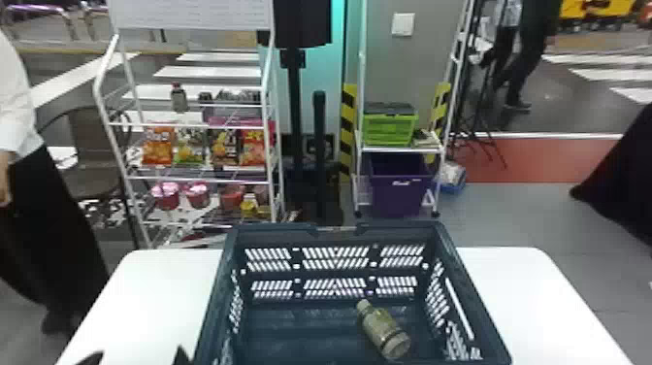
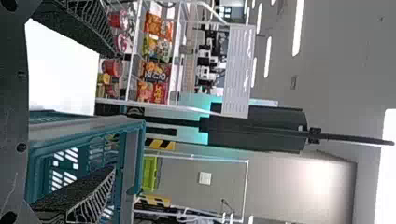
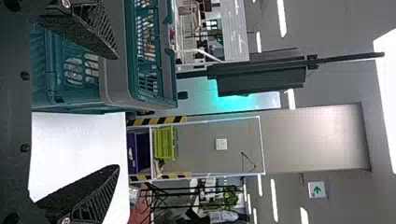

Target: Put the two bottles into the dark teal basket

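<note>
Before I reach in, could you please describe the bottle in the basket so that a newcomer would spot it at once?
On the white table, find the big dark teal basket. On its floor, right of centre, lies a murky olive bottle, its neck pointing away from the robot. Unlike the dark-capped bottle upright on the white rack behind, it lies on its side.

the left tool [image 1: 137, 356] and the right tool [image 3: 117, 112] each have two black fingers spread wide apart.
</note>
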Controlling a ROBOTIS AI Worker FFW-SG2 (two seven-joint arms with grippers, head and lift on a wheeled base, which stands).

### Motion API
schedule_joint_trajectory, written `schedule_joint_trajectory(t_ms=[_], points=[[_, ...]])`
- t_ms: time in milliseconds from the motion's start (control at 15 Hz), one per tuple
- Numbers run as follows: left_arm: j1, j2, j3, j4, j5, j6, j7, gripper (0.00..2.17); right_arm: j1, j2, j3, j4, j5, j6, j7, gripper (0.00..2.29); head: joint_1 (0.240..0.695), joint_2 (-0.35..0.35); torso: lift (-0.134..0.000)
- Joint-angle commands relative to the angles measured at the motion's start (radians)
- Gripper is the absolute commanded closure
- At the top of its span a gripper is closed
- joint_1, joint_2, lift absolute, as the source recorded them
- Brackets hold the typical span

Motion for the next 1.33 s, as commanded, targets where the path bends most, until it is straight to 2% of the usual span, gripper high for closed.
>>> schedule_joint_trajectory(t_ms=[0, 133, 267, 533, 1267], points=[[0.066, -0.025, -0.006, 0.076, -0.007, -0.159, 0.003, 0.02, 0.002, 0.0, 0.003, -0.018, 0.014, 0.045, 0.0, 0.05, 0.499, 0.0, 0.0], [0.095, -0.042, -0.02, 0.115, -0.016, -0.208, 0.023, 0.02, -0.004, 0.001, 0.009, -0.037, 0.038, 0.1, 0.0, 0.05, 0.499, 0.0, 0.0], [0.105, -0.042, -0.052, 0.143, -0.06, -0.251, 0.072, 0.02, -0.012, 0.0, 0.018, -0.04, 0.046, 0.118, 0.007, 0.04, 0.499, 0.0, 0.0], [0.116, -0.042, -0.079, 0.151, -0.083, -0.267, 0.112, 0.02, -0.021, -0.006, 0.032, -0.041, 0.052, 0.131, 0.007, 0.04, 0.499, 0.0, 0.0], [0.136, -0.04, -0.113, 0.166, -0.094, -0.282, 0.14, 0.02, -0.021, -0.014, 0.034, -0.068, 0.055, 0.171, 0.007, 0.04, 0.499, 0.0, 0.0]])
